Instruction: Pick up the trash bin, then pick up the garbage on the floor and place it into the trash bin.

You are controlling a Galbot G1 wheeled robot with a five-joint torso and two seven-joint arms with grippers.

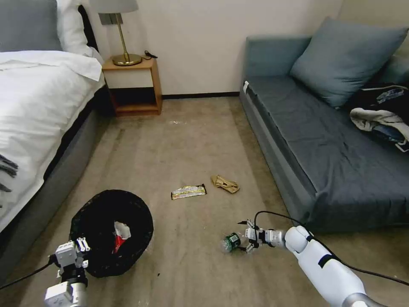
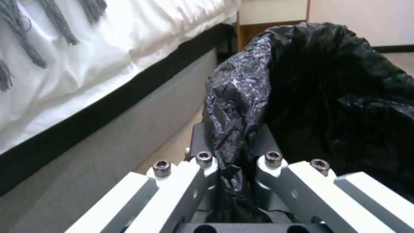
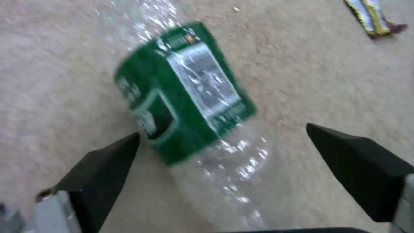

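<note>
Trash bin (image 1: pixel 111 232) sits at my lower left on the carpet (image 1: pixel 187 140), just beside the bed (image 1: pixel 34 111), its glossy black bag liner (image 2: pixel 328 97) open toward the head camera. I have the left tool (image 1: pixel 79 251) clamped on the near rim: in the left wrist view both fingers (image 2: pixel 202 142) pinch a fold of the liner between them. Inside the bin I can see a red snack bag (image 1: pixel 119 241) with something white lying on it.

My right tool (image 1: pixel 247 236) is low at the floor, right at the clear bottle with green label (image 1: pixel 231 242). The bottle lies on its side on the carpet. In the right wrist view its body (image 3: pixel 185 97) runs between the two black fingertips (image 3: pixel 108 161), which stand wide apart on either side of the clear lower part; I cannot tell whether either one touches it.

Farther out on the carpet, well apart from the bottle, the gold-and-black wrapper (image 1: pixel 188 191) lies flat, and the tan paper wad (image 1: pixel 225 183) sits just beside it toward the sofa (image 1: pixel 332 149). Grey and white clothes (image 1: pixel 383 117) are heaped on the sofa's far end. A lamp (image 1: pixel 119 30) stands on the wooden nightstand (image 1: pixel 133 87) against the back wall.
</note>
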